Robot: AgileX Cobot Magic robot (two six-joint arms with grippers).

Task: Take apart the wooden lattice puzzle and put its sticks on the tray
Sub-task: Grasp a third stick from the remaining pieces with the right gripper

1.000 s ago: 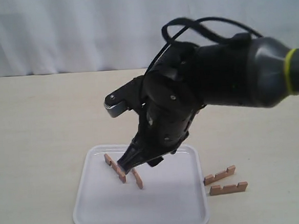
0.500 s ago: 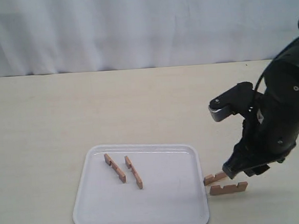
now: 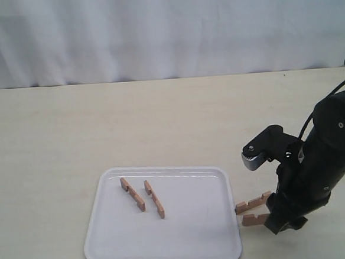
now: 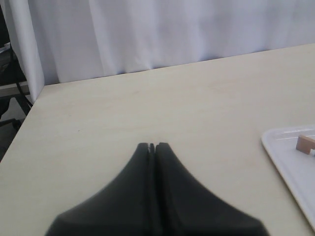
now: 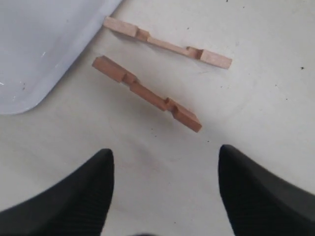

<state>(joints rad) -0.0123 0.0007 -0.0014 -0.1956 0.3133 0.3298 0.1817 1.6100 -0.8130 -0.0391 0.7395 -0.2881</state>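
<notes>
The lattice is apart; no joined grid shows. Two notched sticks (image 3: pixel 132 194) (image 3: pixel 154 198) lie side by side on the white tray (image 3: pixel 186 247). Two more sticks (image 3: pixel 253 202) (image 3: pixel 253 220) rest on the table just right of the tray. My right gripper (image 3: pixel 279 221) hangs low over their right ends, hiding part of the nearer one. In the right wrist view it (image 5: pixel 165 157) is open and holds nothing, with both sticks (image 5: pixel 167 42) (image 5: pixel 147 93) ahead of its fingertips. My left gripper (image 4: pixel 152 146) is shut and holds nothing, over bare table.
A white curtain (image 3: pixel 154 30) backs the table's far edge. The tray's rounded corner (image 5: pixel 39 54) lies close beside the two loose sticks. In the left wrist view the tray's rim (image 4: pixel 288 157) and one stick end (image 4: pixel 305 143) show off to one side.
My right arm has swung from over the tray to the right and come down by the two sticks on the table. The sticks on the tray lie still.
</notes>
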